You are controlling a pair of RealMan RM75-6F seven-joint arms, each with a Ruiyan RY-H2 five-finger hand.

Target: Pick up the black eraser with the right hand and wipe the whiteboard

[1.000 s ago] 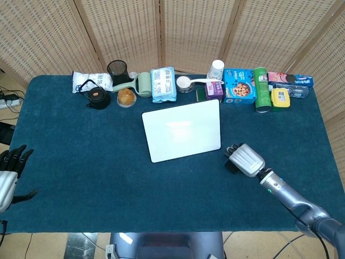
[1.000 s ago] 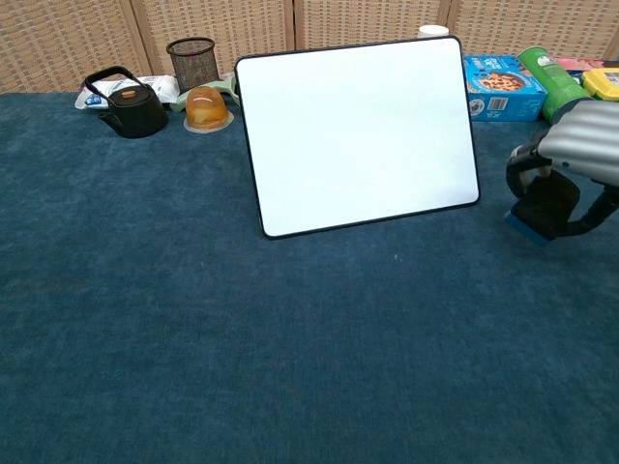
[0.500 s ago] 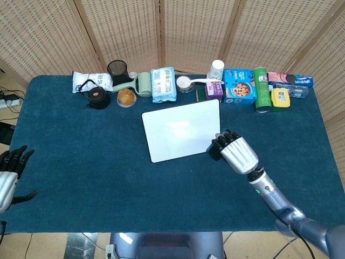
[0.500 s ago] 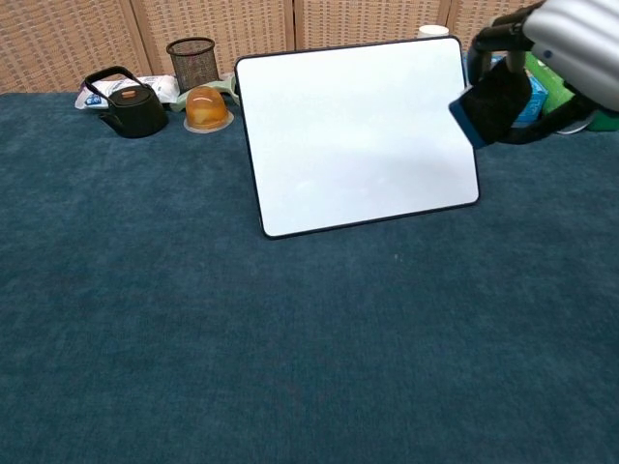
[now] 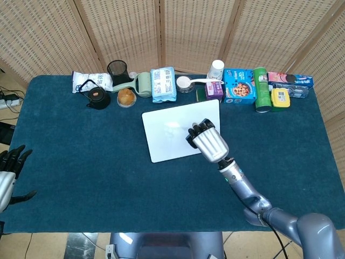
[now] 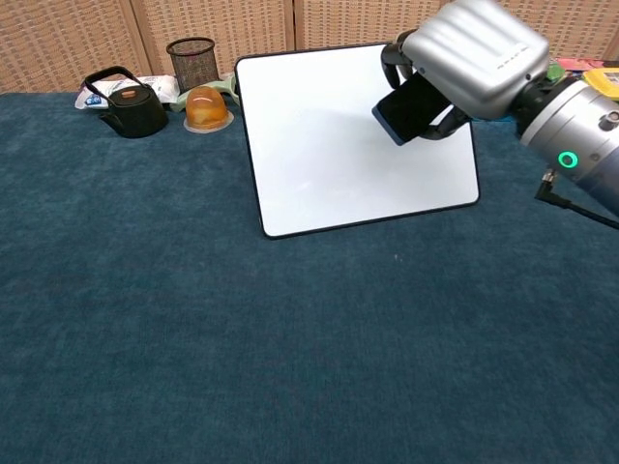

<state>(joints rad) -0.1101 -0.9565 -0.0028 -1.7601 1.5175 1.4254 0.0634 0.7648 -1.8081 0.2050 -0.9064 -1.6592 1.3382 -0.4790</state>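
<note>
The whiteboard lies in the middle of the blue table, its surface blank. My right hand hovers over the board's right half and grips the black eraser, whose blue-edged pad faces down toward the board. In the head view the hand hides most of the eraser. The pad does not touch the board. My left hand hovers at the table's left front corner with its fingers apart, holding nothing.
Along the back edge stand a black kettle, mesh cup, orange jelly cup, wipes pack, blue cookie box, green can and small boxes. The table is covered in blue cloth.
My right hand lifted the eraser from the cloth right of the board and carried it left and up, over the board's right half. The left hand stayed put.
</note>
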